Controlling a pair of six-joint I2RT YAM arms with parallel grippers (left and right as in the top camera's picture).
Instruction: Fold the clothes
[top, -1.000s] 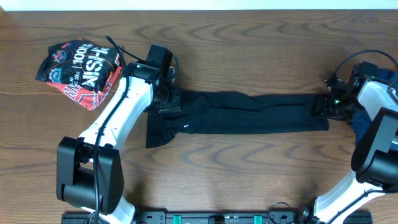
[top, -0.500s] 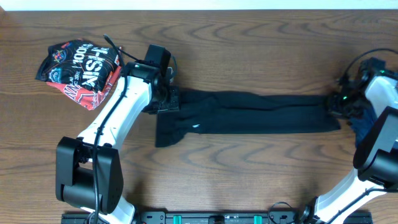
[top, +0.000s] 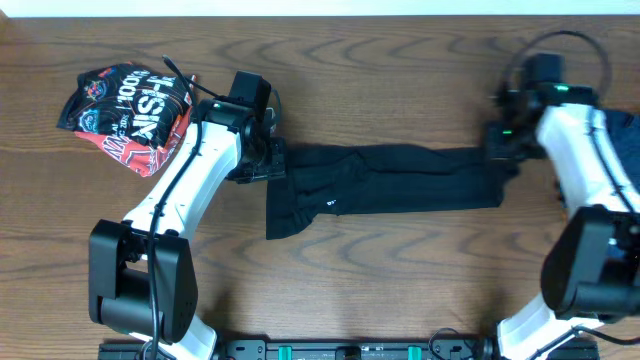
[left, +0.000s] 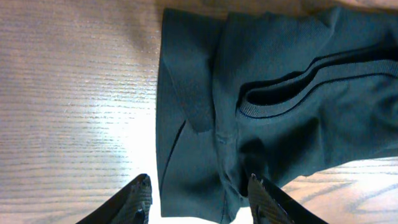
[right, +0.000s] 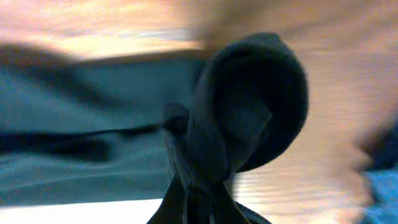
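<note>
A pair of black trousers (top: 390, 185) lies stretched left to right across the middle of the table. My left gripper (top: 268, 160) is open over the waist end; in the left wrist view its fingers (left: 199, 202) straddle the lower waistband edge of the trousers (left: 261, 106). My right gripper (top: 497, 140) is shut on the leg end, which is lifted and bunched. In the right wrist view the dark cloth (right: 249, 118) hangs bunched from the fingers (right: 208, 208).
A crumpled black, red and white printed plastic bag (top: 125, 110) lies at the back left. Blue cloth (top: 625, 160) shows at the right edge behind the right arm. The wooden table (top: 400, 280) runs to the front rail.
My right gripper has moved left and toward the back with the leg end, shortening the trousers. The waist end has slid to the right. The left arm has barely moved.
</note>
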